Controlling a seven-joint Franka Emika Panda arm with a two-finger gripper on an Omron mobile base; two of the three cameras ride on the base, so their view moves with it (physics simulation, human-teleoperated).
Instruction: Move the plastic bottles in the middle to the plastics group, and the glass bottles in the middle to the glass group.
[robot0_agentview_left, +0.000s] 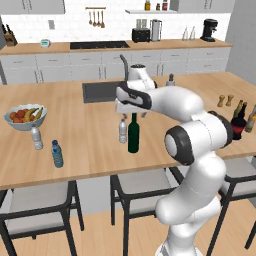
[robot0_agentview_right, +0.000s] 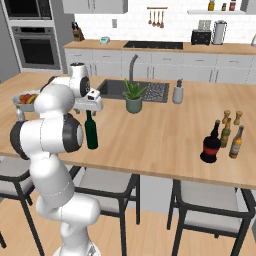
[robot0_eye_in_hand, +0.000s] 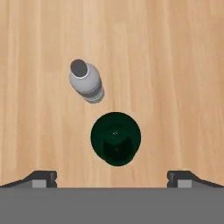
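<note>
Wine bottle (robot0_eye_in_hand: 115, 138) stands directly beneath the end effector (robot0_eye_in_hand: 112, 177), fingers spread wide apart.

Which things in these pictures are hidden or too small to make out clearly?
- Squat dark bottle, left base view: left side partly hidden behind the arm's elbow.
- Small clear bottle, same view: cap covered by the hand.
- Brown bottles, right base view: label text too small.

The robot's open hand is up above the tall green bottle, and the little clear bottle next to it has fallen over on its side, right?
Not quite. The little clear bottle hasn't fallen over; it stands upright beside the tall green bottle, as the left base view shows. The rest is right: the open hand hangs above the green bottle.
</note>
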